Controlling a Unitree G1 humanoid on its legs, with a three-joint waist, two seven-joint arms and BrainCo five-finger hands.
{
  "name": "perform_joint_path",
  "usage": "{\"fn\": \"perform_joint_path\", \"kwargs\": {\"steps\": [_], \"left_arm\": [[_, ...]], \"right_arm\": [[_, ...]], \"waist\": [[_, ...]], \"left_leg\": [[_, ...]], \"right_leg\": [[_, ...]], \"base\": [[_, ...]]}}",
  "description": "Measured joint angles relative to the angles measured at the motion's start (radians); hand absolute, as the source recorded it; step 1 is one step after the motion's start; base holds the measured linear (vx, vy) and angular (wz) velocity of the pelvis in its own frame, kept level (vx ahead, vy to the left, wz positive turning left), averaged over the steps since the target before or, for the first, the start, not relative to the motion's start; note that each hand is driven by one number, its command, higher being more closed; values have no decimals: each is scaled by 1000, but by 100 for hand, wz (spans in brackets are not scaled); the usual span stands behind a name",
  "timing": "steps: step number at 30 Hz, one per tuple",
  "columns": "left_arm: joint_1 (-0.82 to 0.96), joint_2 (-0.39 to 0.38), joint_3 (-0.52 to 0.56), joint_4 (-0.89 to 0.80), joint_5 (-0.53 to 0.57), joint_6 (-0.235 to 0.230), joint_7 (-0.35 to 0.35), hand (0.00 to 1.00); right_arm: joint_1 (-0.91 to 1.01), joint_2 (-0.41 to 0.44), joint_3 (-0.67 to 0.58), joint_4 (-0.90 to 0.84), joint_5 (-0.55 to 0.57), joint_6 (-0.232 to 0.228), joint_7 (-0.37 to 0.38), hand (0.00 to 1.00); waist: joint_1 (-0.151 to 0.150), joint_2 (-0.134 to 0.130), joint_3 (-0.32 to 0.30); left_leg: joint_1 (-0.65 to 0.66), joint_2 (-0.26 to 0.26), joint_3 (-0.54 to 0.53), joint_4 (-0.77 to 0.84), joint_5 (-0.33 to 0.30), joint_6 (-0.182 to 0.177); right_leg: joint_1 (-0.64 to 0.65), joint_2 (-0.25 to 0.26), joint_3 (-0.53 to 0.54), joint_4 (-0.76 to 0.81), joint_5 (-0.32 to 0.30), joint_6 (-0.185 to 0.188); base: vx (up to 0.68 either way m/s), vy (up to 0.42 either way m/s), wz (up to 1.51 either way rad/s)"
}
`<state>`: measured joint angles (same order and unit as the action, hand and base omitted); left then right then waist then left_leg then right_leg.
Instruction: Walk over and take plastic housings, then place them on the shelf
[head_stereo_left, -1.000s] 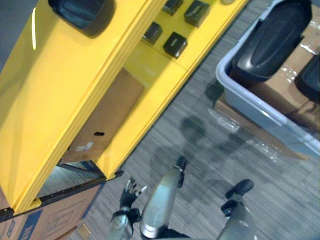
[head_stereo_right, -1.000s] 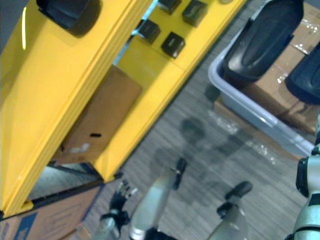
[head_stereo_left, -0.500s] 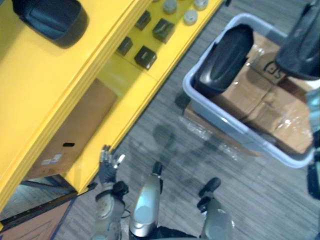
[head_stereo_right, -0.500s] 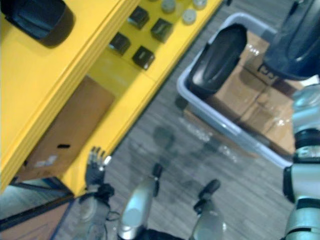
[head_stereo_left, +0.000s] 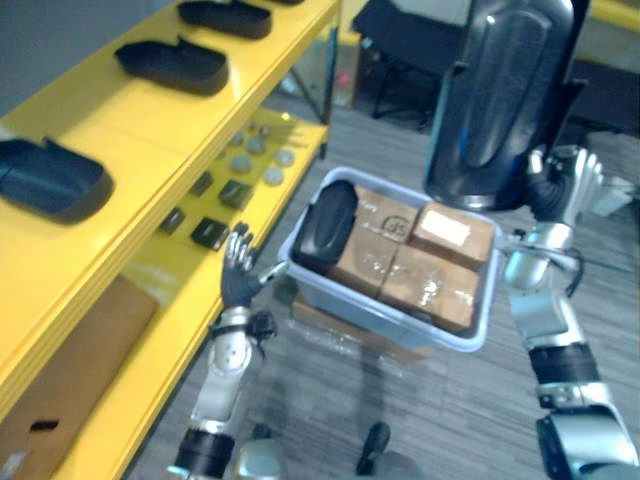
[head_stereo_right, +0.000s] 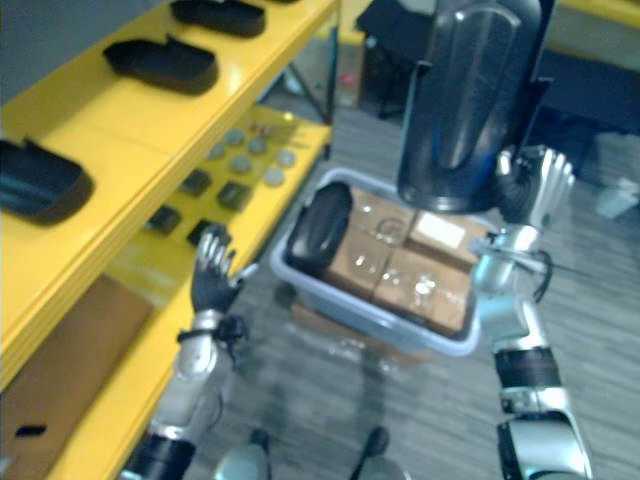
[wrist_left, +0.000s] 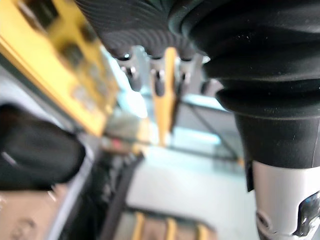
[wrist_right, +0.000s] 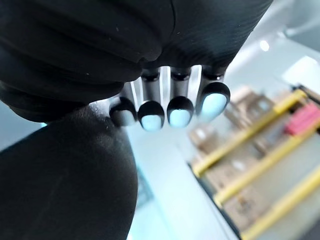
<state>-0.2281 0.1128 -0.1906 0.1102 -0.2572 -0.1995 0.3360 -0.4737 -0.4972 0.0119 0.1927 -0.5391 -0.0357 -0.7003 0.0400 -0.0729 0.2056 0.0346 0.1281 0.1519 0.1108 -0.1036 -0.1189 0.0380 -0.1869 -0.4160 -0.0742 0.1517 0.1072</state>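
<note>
Housings show up for you in three spots. One large black raised housing stands upright in the air at the right hand, and its lower corner meets that hand. The hand is closed on it (the right wrist view gives you a black mass close by and little else). A second one, the binned housing, leans inside the grey bin at the end nearest the shelf. It sits beside taped cardboard boxes that take up the other room in the bin. Four more shelf housings lie in a row along the top level of the yellow shelf, well apart from one another. On the lower level you have small black blocks and grey discs. Your left hand is raised between the shelf's edge and the bin, just beside the bin's corner. Its fingers are straight and spread and hold nothing. The bin rests on a brown carton on the grey floor.
</note>
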Motion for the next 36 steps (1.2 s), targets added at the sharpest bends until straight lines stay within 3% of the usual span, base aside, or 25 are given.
{"fn": "perform_joint_path", "kwargs": {"steps": [4,6,8,14,21,25,36], "left_arm": [[-111,-7,-25,86,-72,9,1,0],[-138,-10,-24,102,-172,19,-26,0],[-170,-12,-24,123,-339,25,-106,0],[-179,-12,-24,126,-494,29,-200,0],[-204,-11,-27,129,-641,115,-281,0],[-206,-10,-29,129,-674,124,-321,0],[-207,-5,-70,106,-720,144,-401,0]], "right_arm": [[-1,15,47,-28,-67,-52,1,100],[-1,30,62,-28,-104,-84,3,100],[-1,39,64,-28,-151,-127,4,100],[-2,55,111,-28,-261,-188,34,100],[-3,57,129,-23,-302,-203,89,100],[-4,57,129,-2,-302,-203,96,100],[-14,72,221,66,-304,-203,138,100]], "waist": [[-25,-1,-4],[-33,-2,-11],[-36,-3,-14],[-39,-3,-50],[-45,-4,-50],[-55,-4,-51],[-47,-17,-74]], "left_leg": [[14,2,22,2,0,0],[19,2,27,2,0,0],[20,1,28,4,0,0],[22,-1,48,6,0,-1],[13,-7,44,16,1,-1],[-3,-12,22,23,2,0],[-19,-15,10,40,1,3]], "right_leg": [[-1,7,23,-5,14,-7],[-2,9,34,-5,17,-9],[-3,9,38,-5,23,-11],[-13,11,57,-6,32,-14],[-18,5,58,-6,38,-12],[-18,0,40,-6,40,-10],[-19,-4,33,-6,43,-9]], "base": [[-55,4,-21],[-57,1,-14],[-85,8,-4],[-55,11,-9],[-44,16,-1],[-25,18,11],[-23,12,3]]}}
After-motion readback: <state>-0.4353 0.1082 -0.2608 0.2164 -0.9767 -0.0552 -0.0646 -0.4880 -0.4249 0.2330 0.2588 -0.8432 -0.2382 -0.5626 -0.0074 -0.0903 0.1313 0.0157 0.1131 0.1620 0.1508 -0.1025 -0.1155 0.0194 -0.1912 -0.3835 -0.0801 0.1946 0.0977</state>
